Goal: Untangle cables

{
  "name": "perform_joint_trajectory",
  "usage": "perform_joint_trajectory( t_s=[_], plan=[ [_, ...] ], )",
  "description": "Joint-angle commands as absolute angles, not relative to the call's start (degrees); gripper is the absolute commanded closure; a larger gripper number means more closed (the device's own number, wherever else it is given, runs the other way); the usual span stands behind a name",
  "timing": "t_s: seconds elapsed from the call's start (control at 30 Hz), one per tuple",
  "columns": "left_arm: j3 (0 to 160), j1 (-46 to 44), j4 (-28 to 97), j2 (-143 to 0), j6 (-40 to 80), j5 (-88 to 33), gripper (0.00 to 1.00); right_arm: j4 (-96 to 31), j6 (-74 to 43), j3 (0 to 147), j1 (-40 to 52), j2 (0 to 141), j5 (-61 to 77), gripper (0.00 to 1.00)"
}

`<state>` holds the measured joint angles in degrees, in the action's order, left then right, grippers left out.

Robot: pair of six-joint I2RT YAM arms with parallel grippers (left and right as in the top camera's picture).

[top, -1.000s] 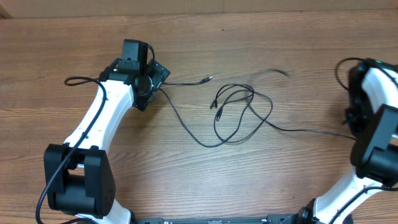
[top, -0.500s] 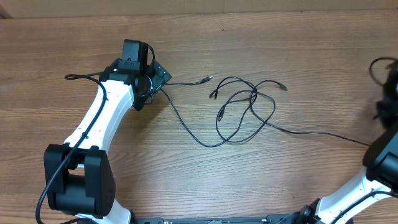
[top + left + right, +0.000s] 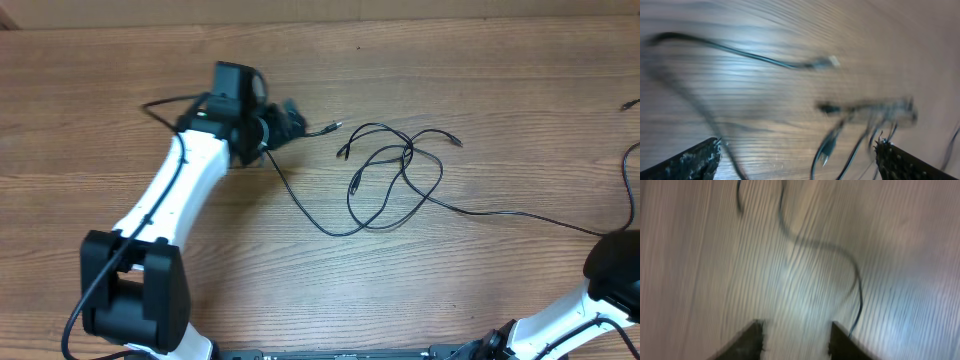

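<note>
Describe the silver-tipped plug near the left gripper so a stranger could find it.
Start at the wooden table, then find the left gripper up top. Just to its right a thin cable ends in a silver-tipped plug, lying alone, apart from the looped tangle.

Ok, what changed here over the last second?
The left gripper swung right, toward the silver-tipped plug, open and empty. The right arm withdrew toward the overhead view's right edge; the right gripper is open and empty. One loose end of the cable tangle settled early; the tangle has not shifted since.
</note>
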<state>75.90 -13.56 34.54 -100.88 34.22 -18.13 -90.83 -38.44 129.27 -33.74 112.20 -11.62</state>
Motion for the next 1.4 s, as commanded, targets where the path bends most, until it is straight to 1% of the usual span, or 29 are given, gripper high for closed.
perform_joint_trajectory(
  t_s=[0.0,0.07,0.17,0.23,0.33,0.37,0.43,0.53,0.63,0.7,0.73,0.77,0.8,0.83,0.9,0.93,0.97,1.0,1.13,1.17,1.23,1.3,1.37],
  plan=[
    [76.64,-21.30,34.44,-100.40,9.28,-20.97,0.01,-92.18,-38.76,127.20,-32.73,112.64,-1.83,0.50],
    [76.64,-25.52,34.28,-100.42,4.21,-15.90,0.00,-92.95,-38.76,126.13,-32.21,112.64,-1.80,0.47],
    [76.64,-31.57,31.57,-100.55,3.75,-2.04,0.00,-94.50,-38.72,124.53,-31.11,112.62,-1.83,0.46],
    [76.64,-35.05,27.44,-100.97,2.66,4.08,0.00,-95.09,-38.15,123.48,-30.13,112.62,-1.83,0.46],
    [76.64,-38.04,20.97,-102.30,-0.69,5.54,0.01,-95.09,-37.43,121.95,-28.49,112.62,-1.83,0.46],
    [76.64,-37.65,13.74,-108.18,-27.83,7.01,0.00,-95.09,-35.94,119.55,-25.63,112.62,-1.80,0.45],
    [76.64,-36.73,12.19,-109.62,-32.29,6.74,0.00,-95.26,-35.55,119.52,-25.12,112.62,-1.83,0.45],
    [76.64,-35.33,8.14,-112.42,-33.93,2.96,0.01,-95.53,-35.48,119.52,-24.29,112.62,-1.80,0.45],
    [76.64,-35.11,7.46,-114.45,-37.50,1.26,0.08,-95.53,-35.51,119.52,-23.79,112.62,-1.80,0.45],
    [76.64,-35.11,6.87,-115.42,-39.07,1.23,0.13,-95.50,-35.51,119.52,-23.64,112.62,-1.78,0.45],
    [76.64,-35.11,5.85,-116.01,-39.27,1.26,0.19,-95.50,-35.53,119.52,-23.51,112.62,-1.78,0.45],
    [76.64,-35.00,4.32,-116.77,-39.24,0.97,0.28,-95.50,-35.53,119.52,-23.33,112.62,-1.78,0.45],
    [76.64,-34.87,3.25,-117.05,-39.20,0.73,0.39,-95.57,-35.53,119.52,-23.11,112.62,-1.78,0.45],
    [76.64,-34.72,2.57,-117.49,-38.87,0.36,0.46,-95.74,-35.53,119.52,-22.87,112.62,-1.78,0.45],
    [76.64,-34.39,1.28,-117.91,-36.56,-1.06,0.53,-96.38,-35.51,119.52,-22.13,112.62,-1.80,0.45],
    [76.64,-33.98,1.19,-118.04,-35.16,-3.14,0.63,-96.92,-35.51,119.52,-21.34,112.62,-1.80,0.45],
    [76.64,-33.67,1.26,-118.04,-34.30,-4.19,0.84,-97.06,-35.46,119.52,-20.78,112.62,-1.78,0.46],
    [76.64,-33.41,1.17,-118.04,-32.69,-4.12,0.96,-97.06,-35.46,119.52,-20.21,112.62,-1.80,0.46],
    [76.66,-32.51,1.43,-117.91,-27.88,-2.66,0.96,-97.06,-35.46,119.52,-17.91,112.62,-1.78,0.47],
    [76.69,-32.29,1.50,-117.49,-26.11,-0.54,0.96,-97.08,-35.44,119.52,-17.41,112.62,-1.78,0.47],
    [76.69,-31.64,1.89,-115.92,-20.84,6.42,0.96,-97.06,-34.33,119.52,-16.34,112.60,-0.99,0.50],
    [76.69,-30.48,3.05,-113.06,-16.86,13.17,0.96,-97.06,-32.49,119.50,-15.44,112.60,2.52,0.50],
    [76.69,-29.08,4.95,-109.40,-14.04,17.12,0.96,-97.06,-31.44,119.33,-14.35,112.60,6.50,0.50]
  ],
)
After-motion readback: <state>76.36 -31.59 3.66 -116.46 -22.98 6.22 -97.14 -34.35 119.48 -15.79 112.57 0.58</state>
